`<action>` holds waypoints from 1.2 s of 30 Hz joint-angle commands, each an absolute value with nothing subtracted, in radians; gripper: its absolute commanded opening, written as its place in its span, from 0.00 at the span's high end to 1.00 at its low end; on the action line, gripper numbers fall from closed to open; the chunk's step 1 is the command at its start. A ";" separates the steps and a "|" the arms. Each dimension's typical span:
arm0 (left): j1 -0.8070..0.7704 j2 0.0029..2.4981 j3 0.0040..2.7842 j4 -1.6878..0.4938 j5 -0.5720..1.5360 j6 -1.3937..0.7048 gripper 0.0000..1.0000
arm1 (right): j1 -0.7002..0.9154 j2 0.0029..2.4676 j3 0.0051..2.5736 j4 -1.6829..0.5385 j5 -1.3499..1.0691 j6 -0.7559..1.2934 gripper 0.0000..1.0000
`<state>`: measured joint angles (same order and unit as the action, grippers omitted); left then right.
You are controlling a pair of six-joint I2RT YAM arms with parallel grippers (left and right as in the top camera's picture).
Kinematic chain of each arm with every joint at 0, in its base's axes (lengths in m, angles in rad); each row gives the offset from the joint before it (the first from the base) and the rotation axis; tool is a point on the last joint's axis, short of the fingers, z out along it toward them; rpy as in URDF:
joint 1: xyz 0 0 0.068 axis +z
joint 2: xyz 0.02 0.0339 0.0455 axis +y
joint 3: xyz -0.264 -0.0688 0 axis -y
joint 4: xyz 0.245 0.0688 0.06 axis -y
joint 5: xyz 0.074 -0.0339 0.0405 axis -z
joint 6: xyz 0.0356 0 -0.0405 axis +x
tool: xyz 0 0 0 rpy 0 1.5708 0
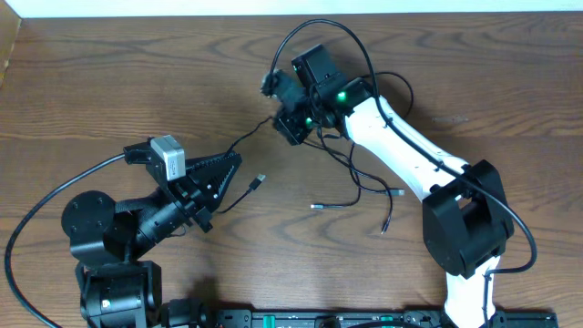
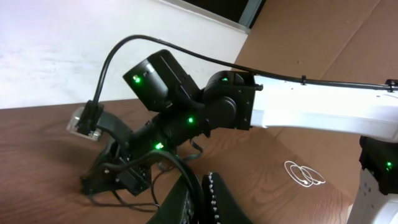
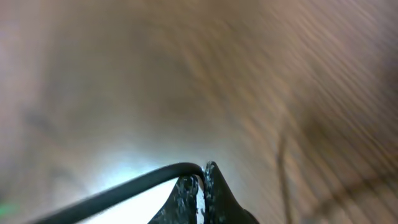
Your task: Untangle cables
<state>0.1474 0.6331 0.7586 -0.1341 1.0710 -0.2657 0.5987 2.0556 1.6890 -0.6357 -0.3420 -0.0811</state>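
Observation:
Thin black cables [image 1: 357,179] lie loose on the wooden table between the arms, with small plug ends [image 1: 316,207] spread about. One cord [image 1: 255,135] runs from my left gripper [image 1: 234,162] up to my right gripper [image 1: 290,130]. In the left wrist view the left gripper [image 2: 203,190] is shut with a black cord [image 2: 181,167] passing between its fingers. That cord leads toward the right gripper [image 2: 102,180]. In the right wrist view the right gripper [image 3: 203,173] is shut on a black cable [image 3: 124,190] that leaves its tips to the left. The silvery plug [image 1: 260,180] end of the left gripper's cord hangs just beside that gripper.
Thicker black robot cables loop above the right wrist [image 1: 319,32] and left of the left arm's base [image 1: 41,205]. The right arm's white link [image 1: 401,146] lies diagonally over the loose cords. The table's far edge [image 1: 182,16] meets a white surface.

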 commanded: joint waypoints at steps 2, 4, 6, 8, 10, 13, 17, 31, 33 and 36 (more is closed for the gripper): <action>0.144 0.623 0.777 -0.125 1.088 -0.263 0.92 | 0.590 2.057 1.687 -0.680 0.014 0.104 0.99; 0.144 0.624 0.777 -0.125 1.088 -0.263 0.89 | 0.583 2.046 1.687 -0.705 0.049 0.120 0.99; 0.144 0.625 0.777 -0.125 1.089 -0.263 0.86 | 0.575 2.027 1.687 -0.727 0.078 0.125 0.99; 0.144 0.625 0.777 -0.125 1.089 -0.258 0.83 | 0.569 2.004 1.687 -0.741 0.112 0.144 0.99; 0.144 0.625 0.777 -0.125 1.089 -0.256 0.77 | 0.561 1.972 1.688 -0.746 0.126 0.145 0.99; 0.144 0.625 0.777 -0.126 1.089 -0.256 0.75 | 0.540 1.911 1.688 -0.746 0.126 0.162 0.99; 0.144 0.625 0.776 -0.126 1.089 -0.256 0.74 | 0.497 1.817 1.688 -0.749 0.125 0.171 0.99; 0.144 0.626 0.776 -0.225 1.091 -0.204 0.73 | 0.281 1.456 1.690 -0.782 0.065 0.160 0.99; 0.144 0.626 0.776 -0.238 1.091 -0.191 0.73 | 0.255 1.414 1.690 -0.791 0.049 0.151 0.99; 0.144 0.625 0.776 -0.239 1.092 -0.188 0.73 | 0.231 1.389 1.690 -0.834 0.003 0.122 0.99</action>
<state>0.1474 0.6319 0.7586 -0.2371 1.0721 -0.2169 0.2470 1.4136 1.6859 -0.8093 0.0605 0.1448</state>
